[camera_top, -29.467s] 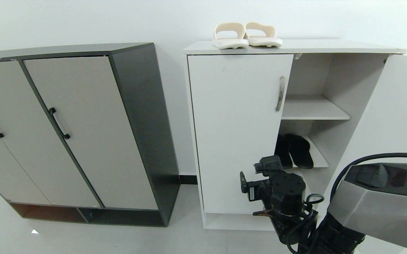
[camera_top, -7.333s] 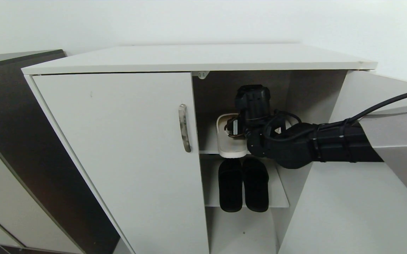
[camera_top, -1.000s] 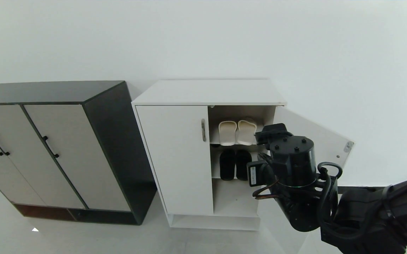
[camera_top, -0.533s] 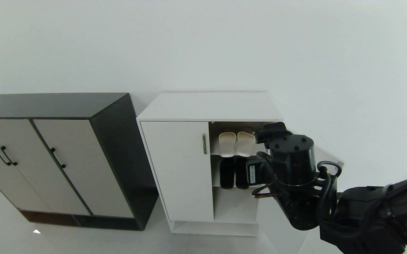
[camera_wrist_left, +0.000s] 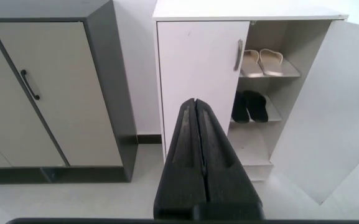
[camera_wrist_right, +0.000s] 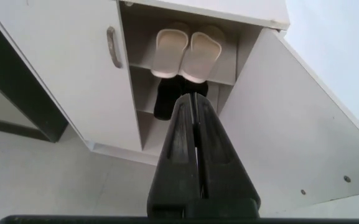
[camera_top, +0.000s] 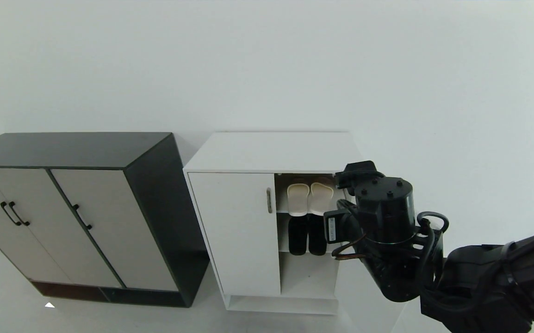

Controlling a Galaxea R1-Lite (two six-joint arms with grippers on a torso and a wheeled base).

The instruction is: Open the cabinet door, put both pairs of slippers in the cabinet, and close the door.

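The white cabinet (camera_top: 234, 231) has its left door shut and its right door (camera_wrist_right: 291, 124) swung open. The cream slippers (camera_top: 310, 198) lie side by side on the upper shelf. The black slippers (camera_top: 307, 236) lie on the shelf below. My right gripper (camera_wrist_right: 195, 99) is shut and empty, held in front of the open compartment, clear of the shelves. Its wrist (camera_top: 382, 217) covers the cabinet's right edge in the head view. My left gripper (camera_wrist_left: 195, 102) is shut and empty, facing the cabinet from farther back, with the cream slippers (camera_wrist_left: 261, 62) and black slippers (camera_wrist_left: 254, 106) beyond it.
A dark cabinet (camera_top: 86, 208) with three pale doors stands against the white one's left side. The shut left door carries a metal handle (camera_top: 269, 200). Pale bare floor (camera_wrist_left: 135, 199) lies in front of both cabinets.
The whole head view has shifted: both cabinets sit lower and look smaller, so the camera has backed away. The cream slippers have moved from the cabinet top to the upper shelf, and my right gripper has risen and shut; the open door is unchanged.
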